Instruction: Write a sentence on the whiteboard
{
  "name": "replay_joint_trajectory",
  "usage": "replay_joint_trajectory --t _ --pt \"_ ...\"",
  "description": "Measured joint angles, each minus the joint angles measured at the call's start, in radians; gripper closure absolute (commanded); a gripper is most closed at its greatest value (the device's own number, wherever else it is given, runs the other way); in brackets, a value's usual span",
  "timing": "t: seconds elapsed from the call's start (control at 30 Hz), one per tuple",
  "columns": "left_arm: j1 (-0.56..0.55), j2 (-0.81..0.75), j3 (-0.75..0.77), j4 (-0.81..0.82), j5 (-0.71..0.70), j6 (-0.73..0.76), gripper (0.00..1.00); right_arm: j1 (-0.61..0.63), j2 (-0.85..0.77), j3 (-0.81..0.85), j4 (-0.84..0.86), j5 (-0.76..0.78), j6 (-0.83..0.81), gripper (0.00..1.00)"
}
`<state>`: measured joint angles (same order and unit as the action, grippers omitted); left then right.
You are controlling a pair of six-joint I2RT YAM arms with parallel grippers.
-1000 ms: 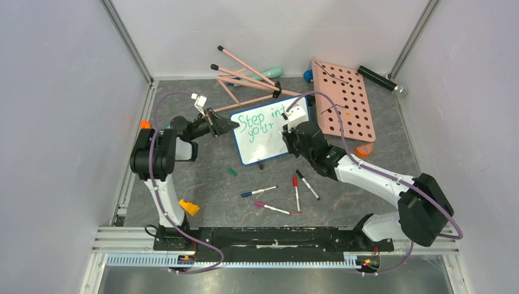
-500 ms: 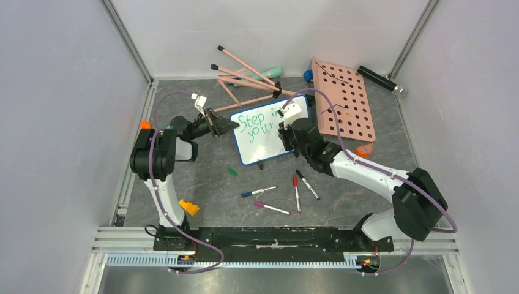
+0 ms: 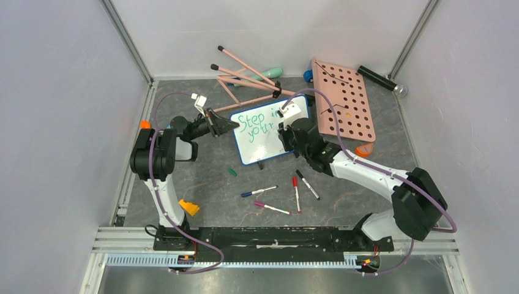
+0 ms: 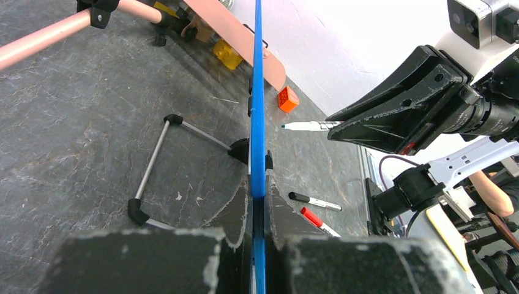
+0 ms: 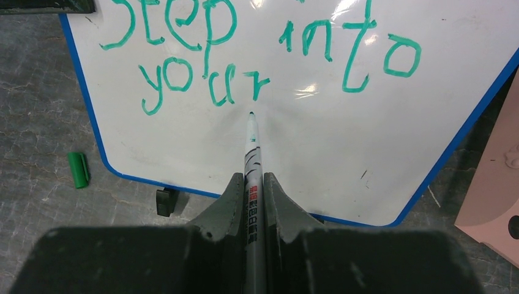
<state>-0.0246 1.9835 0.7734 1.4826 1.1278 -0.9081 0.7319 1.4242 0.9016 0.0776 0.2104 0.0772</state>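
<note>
**One arm steadies the whiteboard while the other holds the pen under the second line**

The whiteboard (image 3: 264,142) stands propped on its little feet in the middle of the table (image 3: 202,177), nearer the far edge. The left gripper (image 4: 257,205) is pinched tight on the board's blue left rim, most likely so the light board does not slide or tip under the pen. The right gripper (image 5: 250,181) is closed narrowly around a green marker (image 5: 251,144), the shaft running straight out between its fingers so the tip can be steered like a held pen. The tip sits just below the "r" of "your", apparently a little clear of the surface. The sentence (image 5: 257,82) reads "Step into your" so far, so a last word is probably still to come on the bare white below. The green cap (image 5: 78,169) lies on the table by the board's near left corner, out of the way.
</note>
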Motion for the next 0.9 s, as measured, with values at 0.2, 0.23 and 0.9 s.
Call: replay_joint_trajectory --t 0.2,0.23,0.9 --pt "0.0 0.0 0.0 0.0 0.0 0.0 0.98 0.018 0.014 0.0 -0.004 -0.003 0.003 1.0" --pt "0.0 0.0 0.0 0.0 0.0 0.0 0.98 0.023 0.021 0.0 -0.004 -0.003 0.005 1.0" --pt "0.001 0.0 0.0 0.0 -0.001 0.0 0.98 0.038 0.1 0.026 -0.011 0.02 0.016 1.0"
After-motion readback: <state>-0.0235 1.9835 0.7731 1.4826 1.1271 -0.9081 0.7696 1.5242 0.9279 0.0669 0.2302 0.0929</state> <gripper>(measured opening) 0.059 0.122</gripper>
